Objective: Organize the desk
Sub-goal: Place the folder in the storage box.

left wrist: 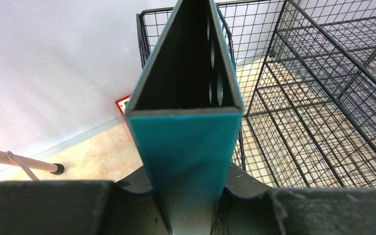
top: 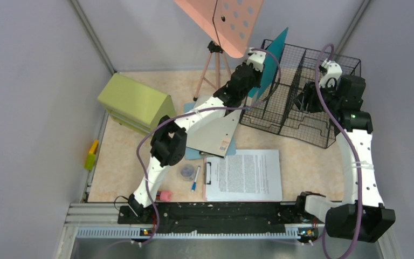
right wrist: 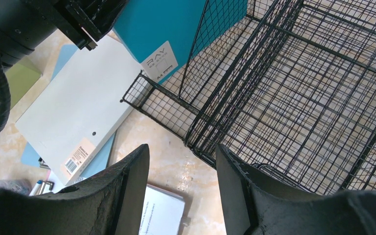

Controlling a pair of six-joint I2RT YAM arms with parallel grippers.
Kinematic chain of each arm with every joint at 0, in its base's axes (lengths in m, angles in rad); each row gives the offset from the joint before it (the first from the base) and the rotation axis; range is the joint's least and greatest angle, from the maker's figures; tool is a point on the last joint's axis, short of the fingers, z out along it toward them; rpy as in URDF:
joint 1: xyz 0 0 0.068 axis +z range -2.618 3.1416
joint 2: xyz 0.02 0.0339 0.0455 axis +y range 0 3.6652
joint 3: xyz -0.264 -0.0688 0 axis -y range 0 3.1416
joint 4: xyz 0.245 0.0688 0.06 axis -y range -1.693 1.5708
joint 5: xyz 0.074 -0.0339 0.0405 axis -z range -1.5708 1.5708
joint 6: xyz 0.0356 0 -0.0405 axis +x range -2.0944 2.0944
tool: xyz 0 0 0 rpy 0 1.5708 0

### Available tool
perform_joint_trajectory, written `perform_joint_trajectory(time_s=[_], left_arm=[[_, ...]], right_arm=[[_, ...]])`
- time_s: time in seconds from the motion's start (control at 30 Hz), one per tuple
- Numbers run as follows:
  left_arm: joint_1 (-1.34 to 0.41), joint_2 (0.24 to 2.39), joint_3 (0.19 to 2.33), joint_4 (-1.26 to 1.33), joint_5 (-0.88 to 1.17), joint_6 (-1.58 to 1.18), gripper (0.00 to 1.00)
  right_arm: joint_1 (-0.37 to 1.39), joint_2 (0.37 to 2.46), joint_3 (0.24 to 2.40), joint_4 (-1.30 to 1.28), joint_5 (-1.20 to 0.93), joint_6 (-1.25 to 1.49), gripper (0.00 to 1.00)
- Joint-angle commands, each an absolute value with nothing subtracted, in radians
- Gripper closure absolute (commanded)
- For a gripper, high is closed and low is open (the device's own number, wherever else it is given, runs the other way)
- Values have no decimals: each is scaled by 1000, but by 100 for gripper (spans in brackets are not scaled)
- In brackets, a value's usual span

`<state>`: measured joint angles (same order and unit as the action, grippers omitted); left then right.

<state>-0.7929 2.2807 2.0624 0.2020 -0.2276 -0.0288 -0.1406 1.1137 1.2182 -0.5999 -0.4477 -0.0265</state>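
Now the teal folder [left wrist: 186, 147] is pinched on its edge in the left gripper [left wrist: 188, 196], ready for sliding into the wire basket [left wrist: 323, 98]; the right gripper [right wrist: 181, 191] is held open and empty.

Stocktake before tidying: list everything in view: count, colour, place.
desk: 1, beige, underneath
wire rack: 1, black, far right
teal folder: 1, teal, upright by rack
white folder: 1, white, centre
blue folder: 1, light blue, under white folder
clipboard: 1, white sheet, near centre
pen: 1, blue, left of clipboard
round object: 1, grey, beside pen
cabinet: 1, green, far left
perforated board: 1, pink, back
pink object: 1, pink, near edge
yellow block: 1, yellow, left edge
left arm: 1, white, jaws shut on teal folder
right arm: 1, white, jaws open by rack
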Motion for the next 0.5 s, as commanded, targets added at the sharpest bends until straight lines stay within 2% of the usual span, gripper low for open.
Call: perform_joint_trajectory(time_s=[0.0,0.47], left_arm=[[-799,2235,2116,199,-318,-74,100],[-825,2294,2082,131,-434,-36,100]], right_arm=[[-152,1120,1239,-597,-465,-42,48],[-152,1134,1226,-595,-471,-43,48]])
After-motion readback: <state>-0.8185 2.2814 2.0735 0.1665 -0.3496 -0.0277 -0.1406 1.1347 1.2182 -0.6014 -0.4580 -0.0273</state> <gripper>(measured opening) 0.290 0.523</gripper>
